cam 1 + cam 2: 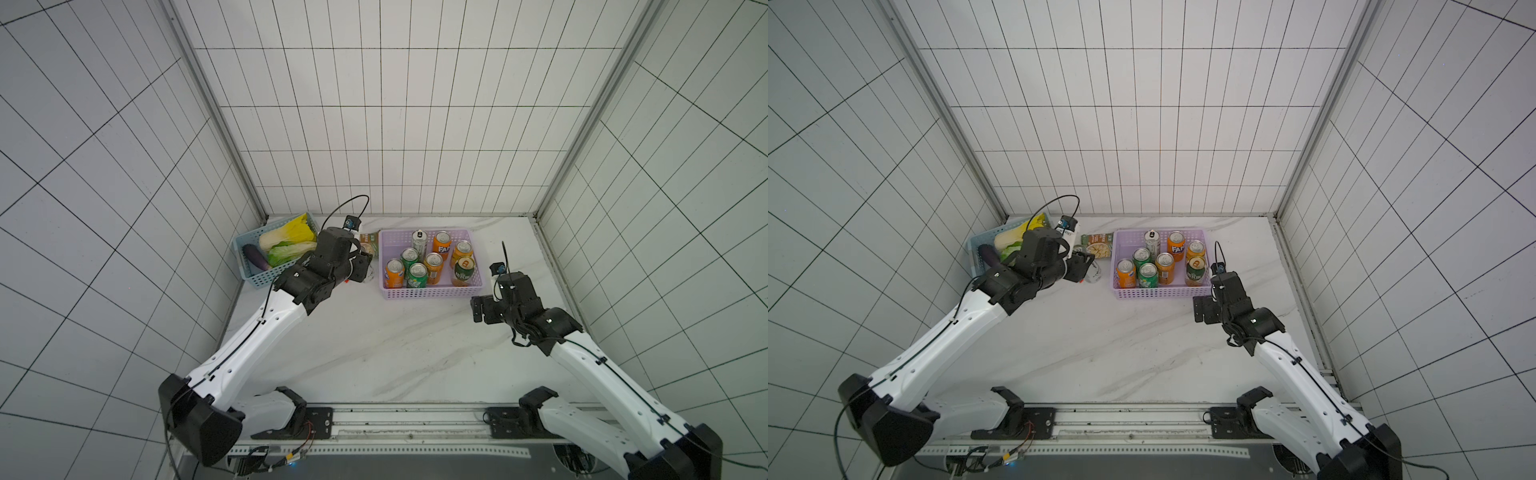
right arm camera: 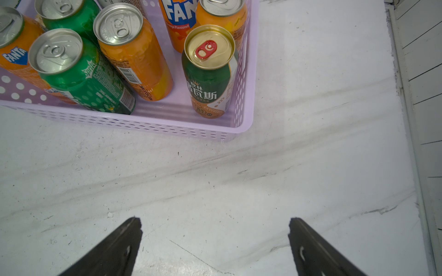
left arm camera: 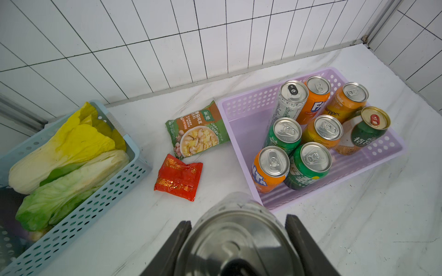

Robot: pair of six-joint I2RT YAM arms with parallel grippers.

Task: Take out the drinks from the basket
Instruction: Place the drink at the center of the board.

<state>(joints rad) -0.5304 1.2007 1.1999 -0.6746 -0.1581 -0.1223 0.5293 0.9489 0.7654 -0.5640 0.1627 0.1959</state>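
1. Progress: one silver-white can (image 3: pixel 236 215) is outside the lilac basket (image 1: pixel 432 293). Eight cans (image 1: pixel 433 266) stand upright inside it. Judged status: early, with most of the removal left to do.
2. Left end effector (image 3: pixel 239 228): the jaws are clamped on the sides of the silver-white can. It is over the counter (image 1: pixel 395 353), between the light blue basket (image 1: pixel 266 278) and the lilac basket, near the snack packets (image 3: pixel 178 176). Whether the can touches the counter cannot be determined.
3. Right end effector (image 2: pixel 215 222): the jaws are spread wide and empty. It is above bare counter, just outside the corner of the lilac basket nearest the right arm.
4. Nearest target: the dark green and orange can (image 2: pixel 210 71) stands in that corner. The basket wall lies between it and the right end effector.
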